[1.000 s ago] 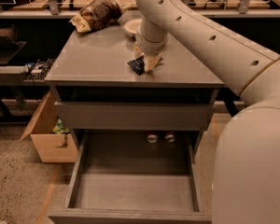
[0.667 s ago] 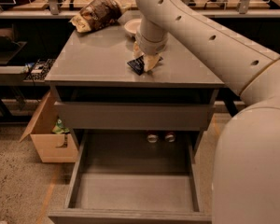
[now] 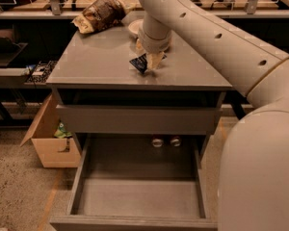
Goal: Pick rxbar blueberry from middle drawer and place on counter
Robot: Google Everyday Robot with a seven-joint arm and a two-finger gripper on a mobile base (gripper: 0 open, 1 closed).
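The rxbar blueberry (image 3: 139, 63), in a dark navy wrapper, is tilted just above the counter (image 3: 96, 61), near its middle front. My gripper (image 3: 149, 61) reaches down from the arm and is shut on the bar, its pale fingers (image 3: 155, 59) on the bar's right side. The bar's lower corner is at or just above the counter top; I cannot tell if it touches. The middle drawer (image 3: 135, 220) is pulled out wide below, and its grey inside shows two cans at the back.
A brown-and-yellow snack bag (image 3: 100, 14) lies at the counter's back left, with a pale bowl (image 3: 135, 28) beside the arm. A closed plain drawer front (image 3: 135, 120) sits above the open drawer. A cardboard box (image 3: 50, 138) stands on the floor at left. My arm fills the right side.
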